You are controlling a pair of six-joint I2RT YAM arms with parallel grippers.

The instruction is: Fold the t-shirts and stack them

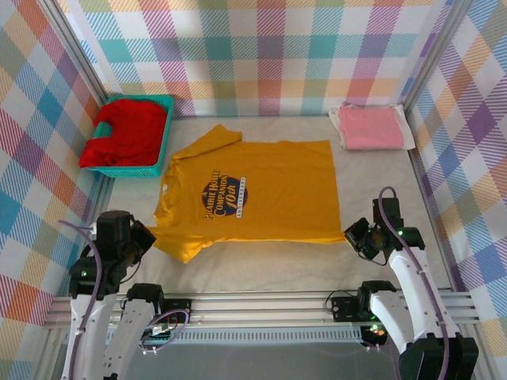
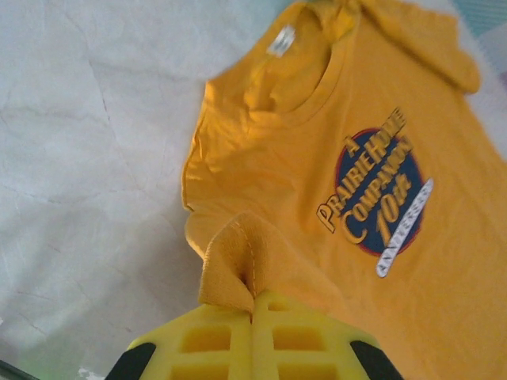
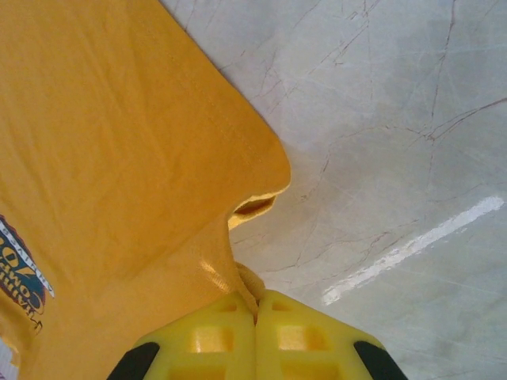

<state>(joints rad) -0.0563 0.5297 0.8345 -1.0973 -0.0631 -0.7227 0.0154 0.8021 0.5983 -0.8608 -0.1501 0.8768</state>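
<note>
at the middle of the tabletop (image 1: 261,273), the mustard-yellow t-shirt (image 1: 261,186) lies spread flat, print up, collar toward the left edge, hem toward the right edge. not yet folded: no doubled layer to be seen apart from the two pinched spots. left fingers (image 1: 147,236) closed tight on the shirt's near sleeve, by the near left corner; the left wrist view shows sleeve cloth bunched into a peak right at the shut fingertips (image 2: 226,317). right fingers (image 1: 354,235) likewise closed, pinching the near hem corner toward the near right corner; the right wrist view shows cloth drawn up into the fingertips (image 3: 226,310), a small curl of hem lifted beside them. pink t-shirt (image 1: 371,127) sits folded in a neat rectangle at the far right corner; reads as one done, and the likely base of the stack. red t-shirt (image 1: 127,131) lies crumpled in the teal basket (image 1: 127,171) at the far left corner, unfolded. tally, as judged: one of three folded; second gripped along its near edge, ready for a first fold; third waiting. left to do: fold the yellow, set it on the pink, then the red likewise.
</note>
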